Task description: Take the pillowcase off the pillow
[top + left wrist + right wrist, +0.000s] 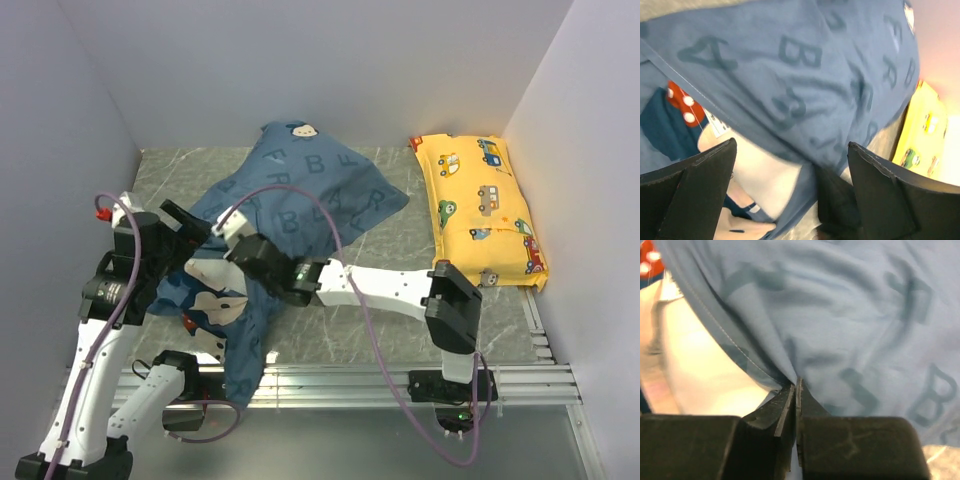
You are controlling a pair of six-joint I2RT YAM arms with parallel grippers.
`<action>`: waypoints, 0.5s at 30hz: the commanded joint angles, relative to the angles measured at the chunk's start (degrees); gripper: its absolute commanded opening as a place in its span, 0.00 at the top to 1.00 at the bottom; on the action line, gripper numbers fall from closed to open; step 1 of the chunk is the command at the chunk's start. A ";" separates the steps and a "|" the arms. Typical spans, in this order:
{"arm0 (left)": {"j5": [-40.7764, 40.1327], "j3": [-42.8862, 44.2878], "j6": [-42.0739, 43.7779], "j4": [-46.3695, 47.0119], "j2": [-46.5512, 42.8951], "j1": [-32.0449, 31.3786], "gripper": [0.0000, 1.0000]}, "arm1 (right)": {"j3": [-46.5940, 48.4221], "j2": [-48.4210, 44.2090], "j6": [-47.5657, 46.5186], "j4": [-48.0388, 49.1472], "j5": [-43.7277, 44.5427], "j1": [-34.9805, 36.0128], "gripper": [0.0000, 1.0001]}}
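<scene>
The dusty-blue pillowcase (300,190) with darker letters lies bunched from the back middle of the table to the front left and hangs over the front edge. My right gripper (796,386) is shut on a fold of it (840,315); in the top view this gripper (238,232) sits at the cover's left middle. My left gripper (790,200) is open, its fingers (700,190) wide apart over the cover (805,65) and a cream animal figure printed on it (765,175). In the top view the left gripper (188,228) is at the cover's left edge. The cream print also shows in the right wrist view (700,365).
A yellow car-print pillow (480,210) lies along the right wall and shows in the left wrist view (922,135). Metal rails (400,380) run along the table's front edge. Purple cables (330,215) loop over the cover. Walls close the left, back and right sides.
</scene>
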 commanded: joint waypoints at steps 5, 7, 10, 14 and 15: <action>11.41 -6.12 7.20 2.80 -2.11 0.15 0.05 | 4.31 -4.13 10.14 -0.43 -3.34 -7.74 1.00; 12.99 -8.93 7.29 4.38 -2.11 0.15 0.06 | 5.45 -3.60 12.87 -1.13 -4.31 -9.94 1.00; 14.15 -11.57 6.94 6.85 -1.58 0.15 0.04 | 6.77 -2.55 16.30 -2.02 -8.34 -13.01 1.00; 14.06 -13.51 6.85 8.17 0.17 0.07 0.04 | 7.56 -0.45 17.45 -2.89 -6.35 -15.04 1.00; 13.97 -14.73 6.67 7.91 0.87 0.07 0.08 | 8.00 0.09 17.88 -3.42 -6.07 -15.56 1.00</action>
